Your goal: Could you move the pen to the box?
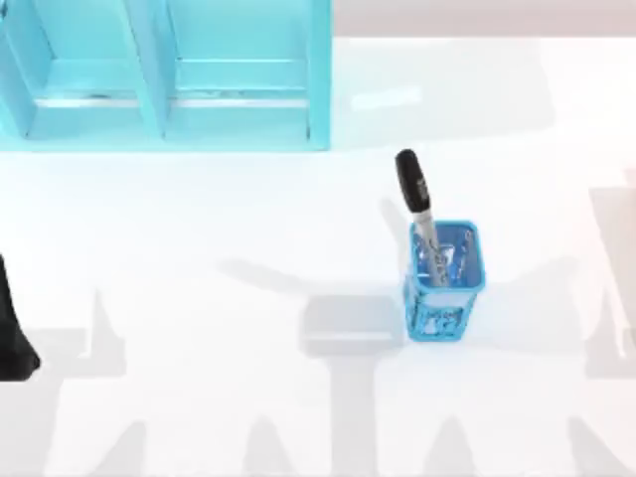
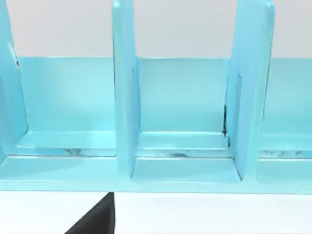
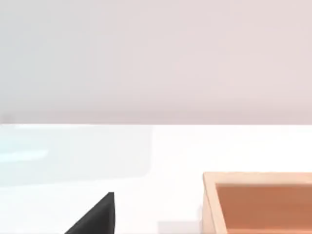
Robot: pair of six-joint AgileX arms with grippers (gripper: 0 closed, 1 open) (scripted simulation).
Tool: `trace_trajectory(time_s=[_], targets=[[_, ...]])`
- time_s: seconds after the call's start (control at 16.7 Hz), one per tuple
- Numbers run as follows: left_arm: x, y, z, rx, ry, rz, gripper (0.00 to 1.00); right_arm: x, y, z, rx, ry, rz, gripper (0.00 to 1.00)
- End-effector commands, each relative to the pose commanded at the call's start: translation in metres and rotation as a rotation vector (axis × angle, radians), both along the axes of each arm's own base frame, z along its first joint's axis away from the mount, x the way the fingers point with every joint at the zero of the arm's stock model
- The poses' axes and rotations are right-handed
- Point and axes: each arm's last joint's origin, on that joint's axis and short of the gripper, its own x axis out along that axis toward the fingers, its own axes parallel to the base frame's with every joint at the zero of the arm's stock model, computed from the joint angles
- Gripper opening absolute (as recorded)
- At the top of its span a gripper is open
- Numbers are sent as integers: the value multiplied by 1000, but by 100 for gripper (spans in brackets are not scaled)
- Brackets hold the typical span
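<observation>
Black and wedge-shaped, part of my left arm (image 1: 15, 333) sits parked at the white table's (image 1: 199, 278) left edge; whether either gripper is parted or closed I cannot tell. Largest is the light-blue partitioned rack (image 1: 164, 75) at the back left. An orange wooden box (image 3: 261, 202) lies on the table. Right of centre, the blue mesh cup (image 1: 443, 281) holds the black-capped, silver-grey pen (image 1: 417, 204), tilted toward the rack.

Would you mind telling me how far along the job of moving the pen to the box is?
Nothing looks done yet. The pen stands tilted in the blue mesh cup, right of the table's centre. Nothing is in hand: the left arm sits parked at the table's left edge. The wooden box shows in the right wrist view. Grasping, lifting and carrying the pen all remain.
</observation>
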Motion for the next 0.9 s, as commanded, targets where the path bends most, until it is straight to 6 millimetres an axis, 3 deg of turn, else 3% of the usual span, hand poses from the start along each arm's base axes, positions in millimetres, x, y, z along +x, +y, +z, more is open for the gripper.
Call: trace_trajectory(time_s=[0.48, 0.66, 0.9], targets=[[0, 0, 0, 0, 0, 0, 100, 11, 9, 18, -29, 111, 154, 100], [0, 0, 0, 0, 0, 0, 100, 32, 18, 31, -47, 228, 289, 100], [0, 0, 0, 0, 0, 0, 100, 74, 39, 39, -64, 389, 501, 100]])
